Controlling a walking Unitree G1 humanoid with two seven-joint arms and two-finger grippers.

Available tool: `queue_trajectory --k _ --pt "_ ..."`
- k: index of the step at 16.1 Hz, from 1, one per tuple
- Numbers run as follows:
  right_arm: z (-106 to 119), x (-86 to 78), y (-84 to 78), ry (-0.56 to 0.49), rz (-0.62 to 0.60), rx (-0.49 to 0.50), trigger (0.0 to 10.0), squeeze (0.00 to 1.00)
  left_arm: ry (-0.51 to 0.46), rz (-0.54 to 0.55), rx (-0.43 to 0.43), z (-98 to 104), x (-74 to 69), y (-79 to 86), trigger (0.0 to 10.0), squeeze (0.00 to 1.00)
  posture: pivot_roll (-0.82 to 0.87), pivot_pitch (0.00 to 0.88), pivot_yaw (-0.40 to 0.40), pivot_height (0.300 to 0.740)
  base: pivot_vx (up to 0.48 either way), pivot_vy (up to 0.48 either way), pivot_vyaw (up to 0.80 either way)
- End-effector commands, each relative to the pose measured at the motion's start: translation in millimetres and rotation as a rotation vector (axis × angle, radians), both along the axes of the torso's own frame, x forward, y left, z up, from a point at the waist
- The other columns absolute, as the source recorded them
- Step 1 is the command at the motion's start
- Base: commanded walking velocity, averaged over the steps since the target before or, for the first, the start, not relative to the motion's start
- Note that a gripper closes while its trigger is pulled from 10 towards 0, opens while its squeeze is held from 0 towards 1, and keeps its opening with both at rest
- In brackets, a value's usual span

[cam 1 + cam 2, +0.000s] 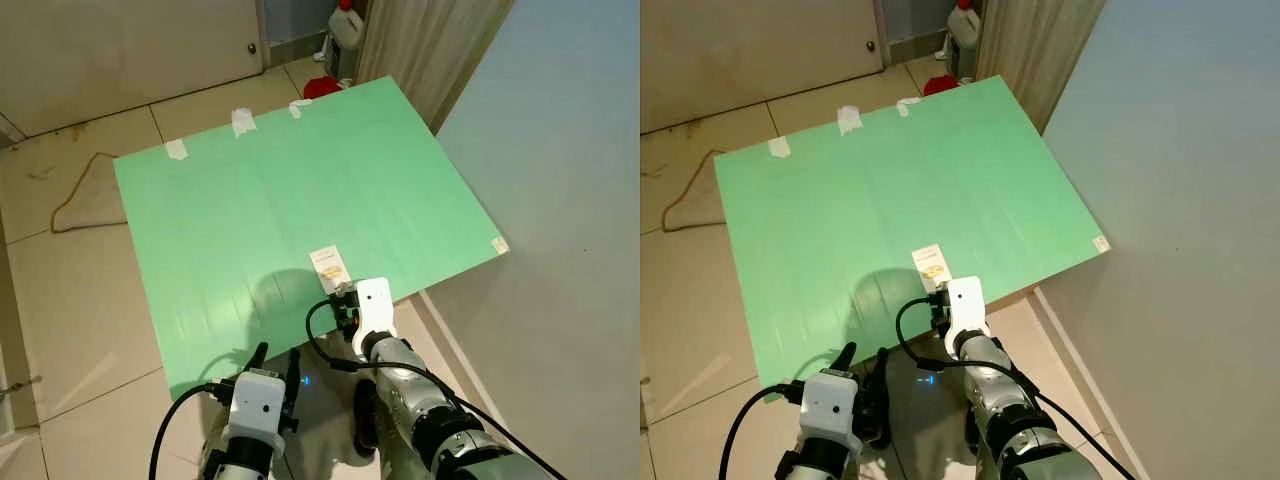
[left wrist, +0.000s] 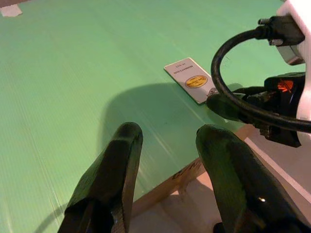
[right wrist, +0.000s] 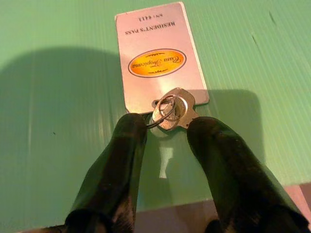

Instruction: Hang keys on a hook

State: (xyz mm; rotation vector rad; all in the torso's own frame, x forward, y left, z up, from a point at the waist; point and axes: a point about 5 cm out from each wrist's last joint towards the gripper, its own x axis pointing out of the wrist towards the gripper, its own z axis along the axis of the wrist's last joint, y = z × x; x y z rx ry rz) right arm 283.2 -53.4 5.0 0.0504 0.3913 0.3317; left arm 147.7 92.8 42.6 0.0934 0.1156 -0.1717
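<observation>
a tiled floor (image 1: 70, 300) carries a large green board (image 1: 300, 200), taped along its far edge, with a pale wall (image 1: 560, 200) on the robot's right and a white jug (image 1: 346, 24) and a curtain (image 1: 430, 45) beyond the board's far corner. a beige cloth (image 1: 88, 195) lies on the tiles off the board's left side. near the board's near edge lies the key (image 3: 172, 112) on its ring, joined to a white pass card (image 3: 158, 60) with a yellow oval. the right tool (image 3: 166, 131) is down at the board there, its fingers narrowly apart with the key between the tips, not yet closed on it. the left tool (image 2: 167, 138) hovers over the near edge, fingers parted and holding nothing
</observation>
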Motion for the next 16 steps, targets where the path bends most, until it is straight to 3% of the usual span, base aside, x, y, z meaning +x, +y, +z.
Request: queue_trajectory --k 1,8,9,11,16 --pt "-8.0 -8.0 8.1 0.068 -0.005 0.016 0.0 0.0 0.043 -0.011 0.006 -6.9 -7.9 -4.1 10.0 0.0 0.09 0.375 -0.058 0.74 0.0 0.0 0.0" --pt "-7.8 -9.5 19.2 0.117 -0.018 0.078 0.0 0.0 0.045 -0.006 0.006 -6.4 -6.4 -4.1 10.0 0.0 0.08 0.387 -0.06 0.74 0.0 0.0 0.0" --pt "-6.0 -8.7 20.8 0.107 -0.009 0.084 0.0 0.09 0.044 -0.004 0.006 -6.2 -5.4 -4.1 10.0 0.0 0.08 0.389 -0.061 0.74 0.0 0.0 0.0" --pt "-2.9 -7.0 22.4 0.089 -0.002 0.097 0.0 0.14 0.041 -0.002 0.005 -5.8 -3.5 -4.0 10.0 0.0 0.08 0.389 -0.062 0.74 0.0 0.0 0.0" --pt "40.4 20.7 21.7 -0.118 0.023 0.198 0.0 0.1 0.03 0.01 0.004 -5.1 3.4 -3.0 10.0 0.0 0.06 0.374 -0.059 0.74 0.0 0.0 0.0"
